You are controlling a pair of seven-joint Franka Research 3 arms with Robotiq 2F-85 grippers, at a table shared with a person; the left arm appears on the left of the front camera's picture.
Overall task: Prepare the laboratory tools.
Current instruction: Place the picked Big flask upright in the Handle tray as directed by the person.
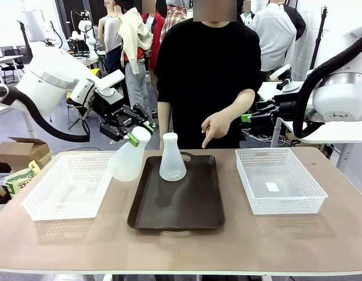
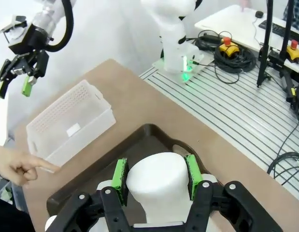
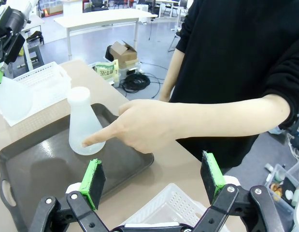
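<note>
One Erlenmeyer flask (image 1: 172, 158) stood upright on brown tray (image 1: 177, 218), frame centre. Second flask (image 1: 129, 155) hung tilted left of it, neck clamped in left gripper (image 1: 134, 137). Right gripper (image 3: 153, 182) gaped wide, empty. Person's hand (image 1: 214, 126) pointed down at tray.

One frosted flask (image 1: 172, 158) upright on tray, another (image 1: 129, 157) tilted, held aloft
</note>
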